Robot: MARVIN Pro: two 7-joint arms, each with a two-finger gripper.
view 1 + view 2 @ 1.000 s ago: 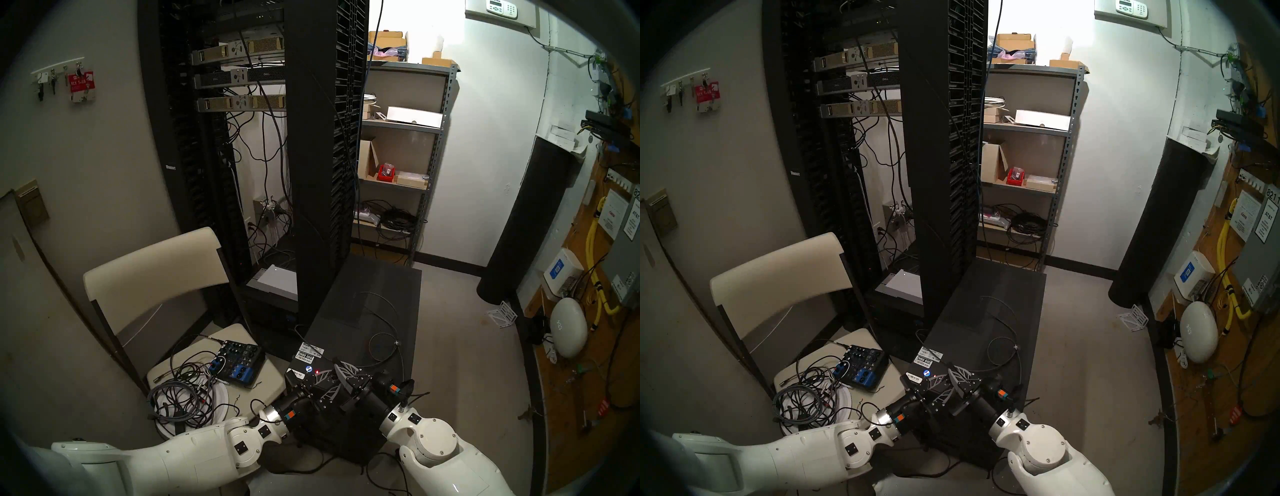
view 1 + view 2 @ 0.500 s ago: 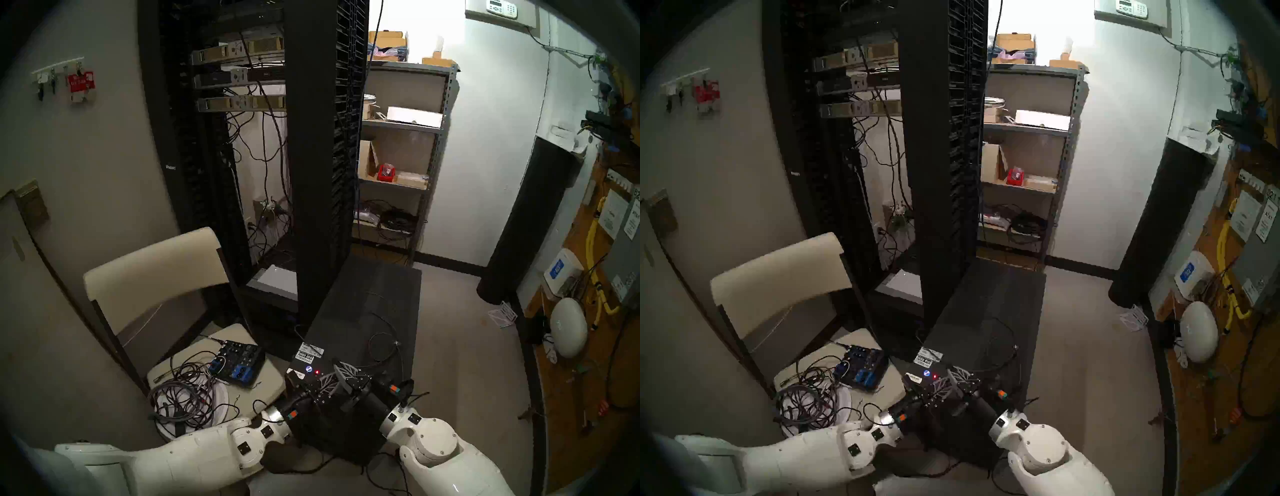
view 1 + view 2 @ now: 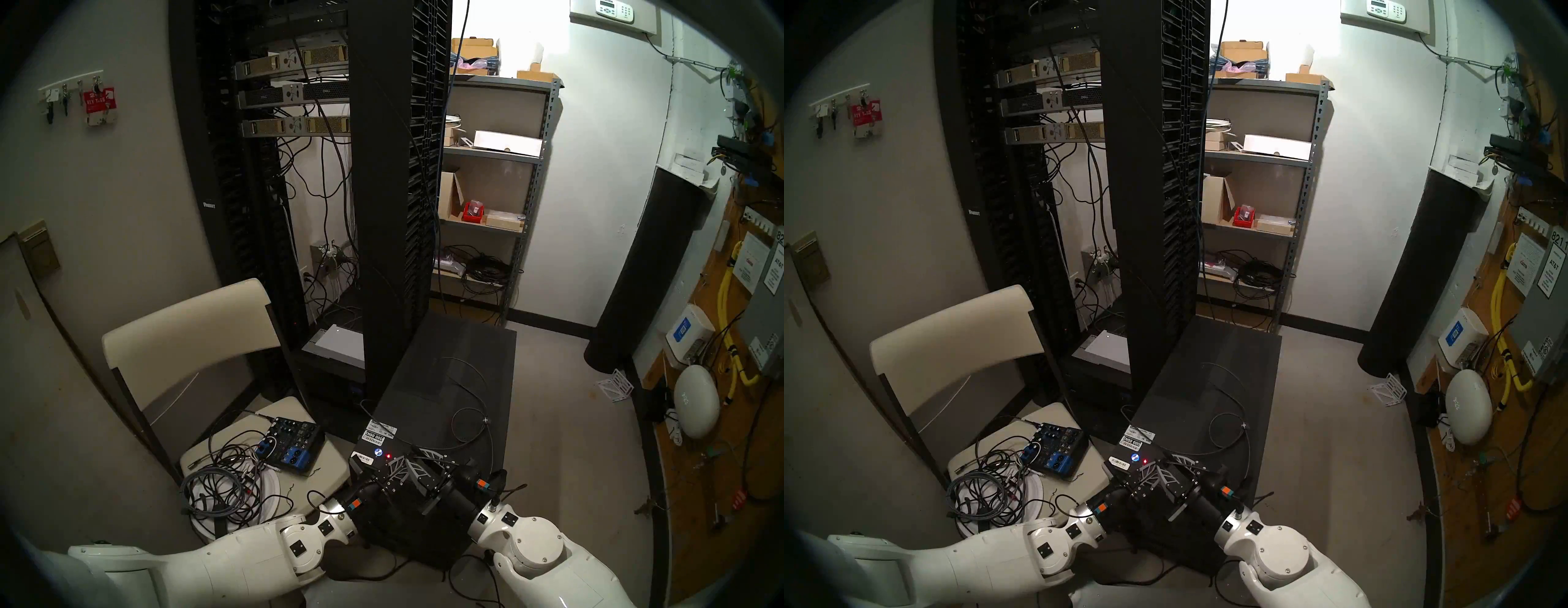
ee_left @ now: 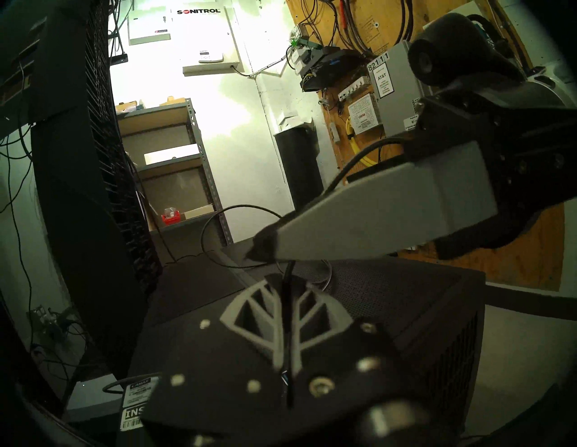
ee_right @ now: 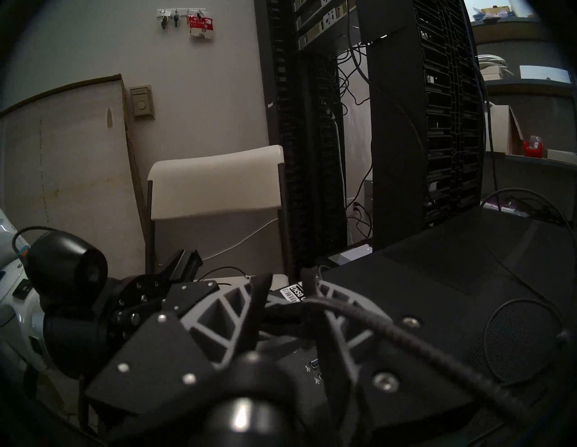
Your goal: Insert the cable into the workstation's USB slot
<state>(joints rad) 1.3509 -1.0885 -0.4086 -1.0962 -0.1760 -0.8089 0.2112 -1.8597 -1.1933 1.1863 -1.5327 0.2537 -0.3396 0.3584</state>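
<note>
Left wrist view shows the left gripper (image 4: 285, 299) pinching the cable (image 4: 288, 274), a light, limp cord above the workstation (image 4: 406, 299), best gripped at its stiff plug, while the right gripper (image 3: 428, 456) looks partly spread.

A tall black server rack (image 3: 314, 178) is seen at the far centre, with loose cords hung inside. A cream folding chair (image 3: 191, 335) is placed to its left; a small blue-and-black audio mixer (image 3: 292, 443) and a heap of bunched cords (image 3: 225, 488) are laid on the seat. Grey metal shelving (image 3: 492, 191) with boxes is set at the far right. Keys (image 3: 80, 99) are hung on the left wall.
</note>
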